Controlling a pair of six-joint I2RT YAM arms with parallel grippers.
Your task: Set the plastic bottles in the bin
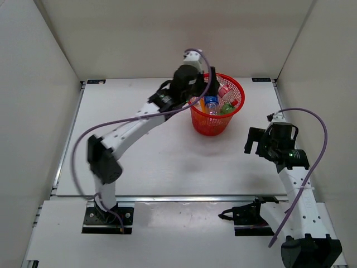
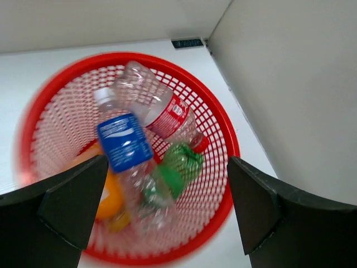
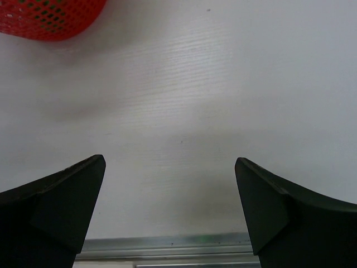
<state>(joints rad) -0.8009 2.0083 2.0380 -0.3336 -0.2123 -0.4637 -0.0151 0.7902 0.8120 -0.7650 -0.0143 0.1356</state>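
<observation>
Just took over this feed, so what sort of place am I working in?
Probably a lab test cell: plain white walls box in a white table, a left arm and right arm are bolted at its near edge, and a red bin holds bottles.

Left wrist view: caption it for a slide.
Open left fingers hover over the red bin holding a blue-label bottle, red-label bottle, green bottle and orange bottle.
</observation>
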